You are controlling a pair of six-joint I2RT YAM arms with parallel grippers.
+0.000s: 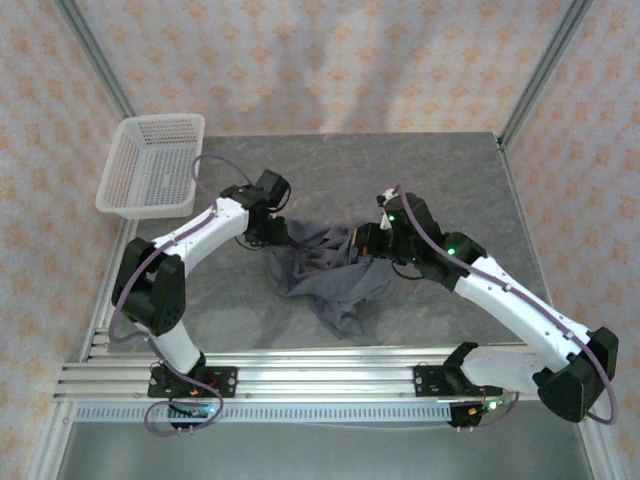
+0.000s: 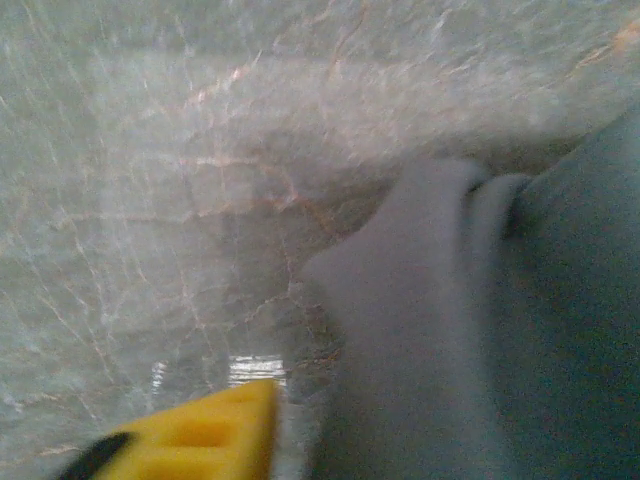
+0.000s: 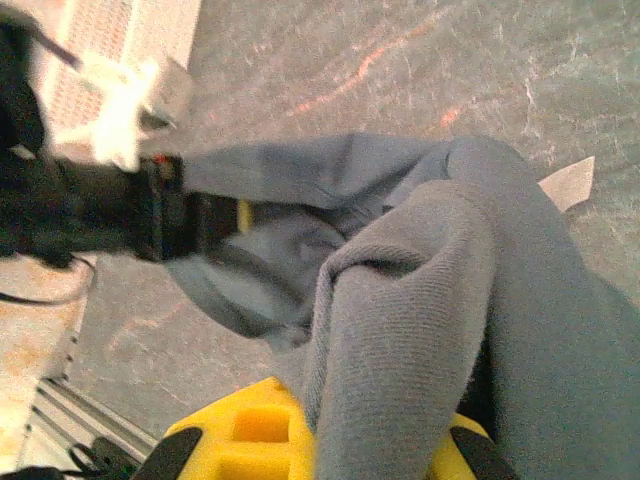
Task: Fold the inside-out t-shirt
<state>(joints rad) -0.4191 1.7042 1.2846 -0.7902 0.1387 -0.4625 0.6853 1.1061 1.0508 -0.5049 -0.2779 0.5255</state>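
The inside-out t-shirt (image 1: 335, 275) sits bunched near the middle of the table (image 1: 450, 180), not spread flat. Its bulk runs roughly left to right between my two arms, with a looser tail trailing toward the near edge. No sleeve or hem is laid out cleanly, so I judge the fold itself has not begun and the cloth needs opening out first.

On the right wrist camera the grey fabric (image 3: 420, 300) is heaped over the yellow pads (image 3: 240, 430) and runs down between them. The right gripper (image 1: 362, 245) is clamped on the shirt's right end.

The left gripper (image 1: 272, 228) is at the opposite end, right against the left edge of the bundle. Its own camera shows one yellow finger (image 2: 200, 440) low in the frame over bare table, with the shirt (image 2: 450, 330) just beside it on the right. The picture is blurred, but those jaws stand a little apart.

That is the relation I would steer by — for the left arm the shirt lies to its right, and the bundle's long axis points straight across at the right arm. Both arms are close in, but the right has the sure hold. If I pull the two ends apart along that axis, I expect the cloth to stretch out.

The white basket (image 1: 140, 205) stands well apart at the far left corner.
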